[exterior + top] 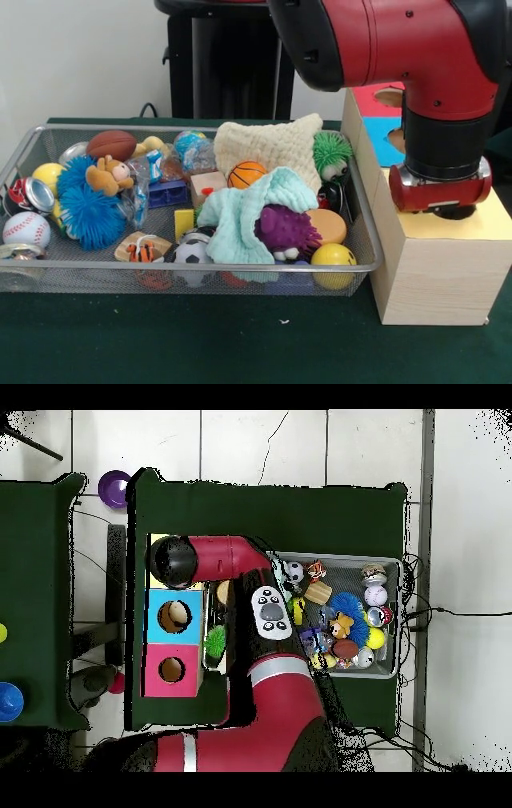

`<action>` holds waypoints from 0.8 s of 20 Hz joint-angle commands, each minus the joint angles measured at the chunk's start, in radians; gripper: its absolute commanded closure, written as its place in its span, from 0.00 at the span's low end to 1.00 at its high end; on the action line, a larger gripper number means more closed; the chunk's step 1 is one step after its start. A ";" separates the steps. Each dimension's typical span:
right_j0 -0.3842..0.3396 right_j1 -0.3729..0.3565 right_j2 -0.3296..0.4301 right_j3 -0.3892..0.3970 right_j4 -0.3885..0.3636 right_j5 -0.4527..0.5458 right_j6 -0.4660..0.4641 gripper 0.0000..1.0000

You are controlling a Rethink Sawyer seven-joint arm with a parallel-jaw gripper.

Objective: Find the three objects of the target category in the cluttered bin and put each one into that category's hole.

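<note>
The bin point(96, 126) is a wide silver wire-mesh basket on the green table, full of toys. It holds a brown football point(111, 144), a baseball point(26, 229), a small basketball point(246, 174), a soccer ball point(192, 252), a yellow ball point(333, 256), a purple spiky toy point(285, 230) and cloths. A wooden box point(432, 272) stands right of the bin, with yellow point(496, 220), blue point(382, 128) and red point(372, 96) top sections. The gripper point(454, 211) is down inside the yellow section's hole, mostly hidden under the red wrist. In the overhead view the arm point(215, 559) covers the yellow section.
In the overhead view the blue section's hole point(174, 616) and the red section's hole point(171, 670) show, with the bin point(398, 616) beside the box. A purple bowl point(113, 487) lies beyond the table. The pedestal point(224, 64) stands behind the bin.
</note>
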 commanded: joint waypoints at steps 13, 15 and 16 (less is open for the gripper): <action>0.058 -0.094 -0.056 -0.086 -0.032 0.364 0.037 1.00; 0.056 -0.131 -0.054 -0.098 -0.015 0.428 0.049 1.00; 0.054 -0.143 -0.052 -0.108 -0.005 0.455 0.060 1.00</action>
